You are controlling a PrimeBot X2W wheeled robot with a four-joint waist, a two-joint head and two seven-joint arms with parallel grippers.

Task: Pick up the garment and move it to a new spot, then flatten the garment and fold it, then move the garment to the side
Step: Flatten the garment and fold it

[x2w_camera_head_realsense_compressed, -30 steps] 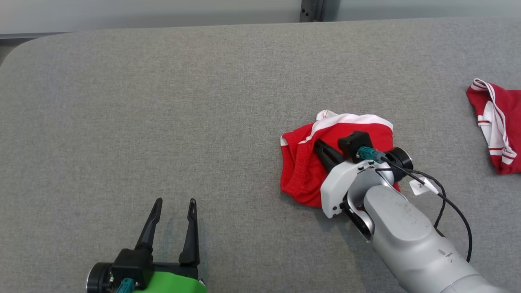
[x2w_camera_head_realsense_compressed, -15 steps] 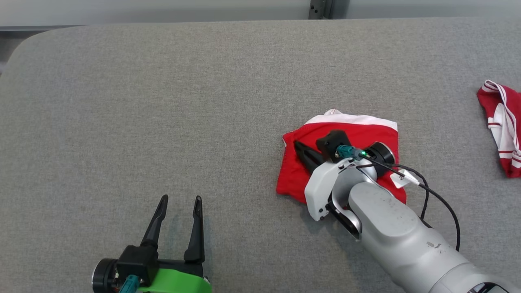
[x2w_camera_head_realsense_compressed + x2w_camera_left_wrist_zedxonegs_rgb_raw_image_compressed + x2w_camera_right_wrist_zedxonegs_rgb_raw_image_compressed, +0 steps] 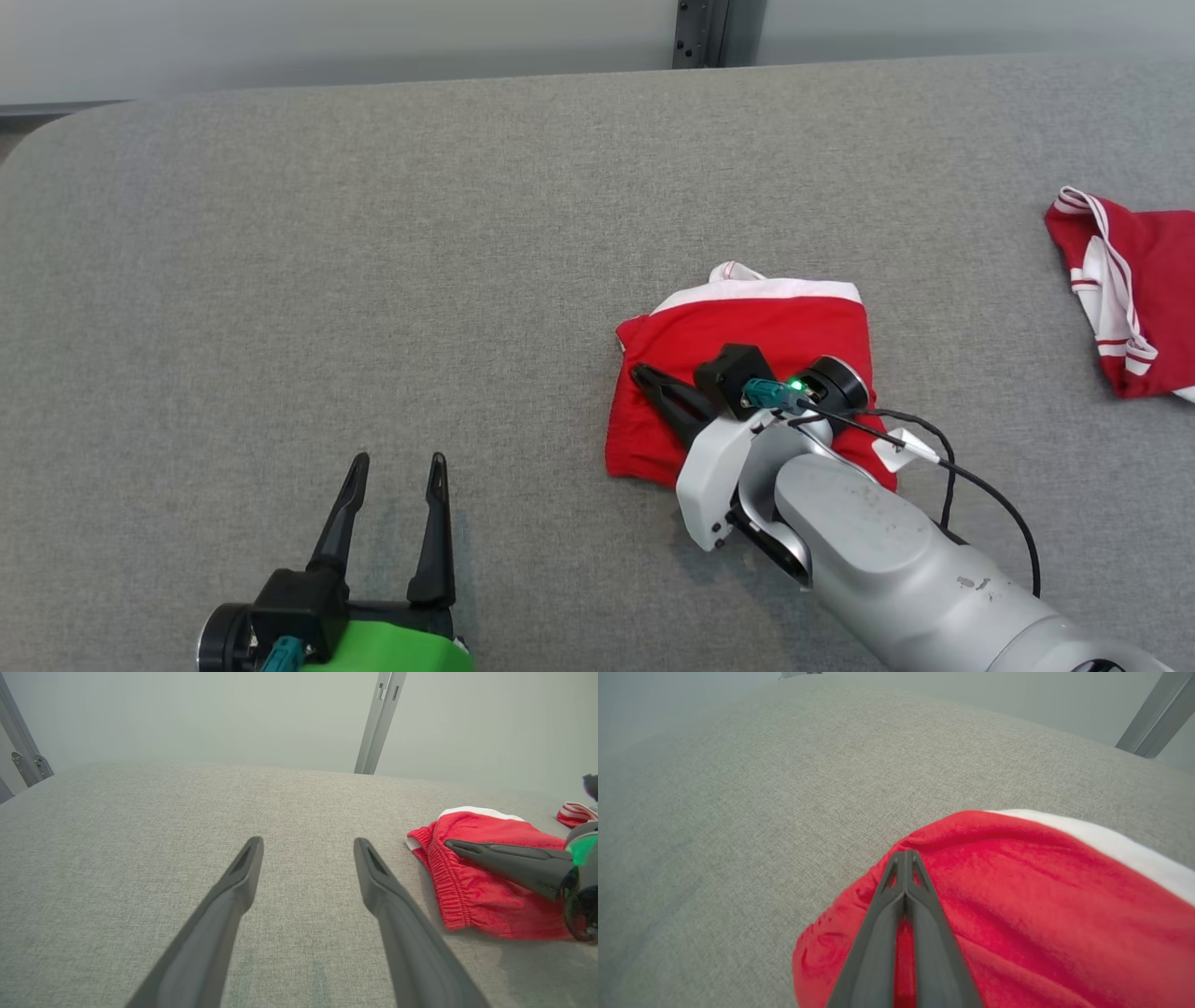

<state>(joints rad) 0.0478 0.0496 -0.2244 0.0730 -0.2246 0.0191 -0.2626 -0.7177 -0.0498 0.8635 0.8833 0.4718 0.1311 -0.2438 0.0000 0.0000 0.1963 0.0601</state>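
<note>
Table (image 3: 373, 233) | R end effector (image 3: 642, 373) closed atop garment (image 3: 775, 327) | L (image 3: 400, 459) spread | 2nd garment (image 3: 1148, 271) aside

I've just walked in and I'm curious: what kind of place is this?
Probably a robot test lab for clothes folding: a broad table covered in grey fabric, a bare pale wall with a metal post behind it, a red garment and a second red-and-white garment lying on top.
</note>
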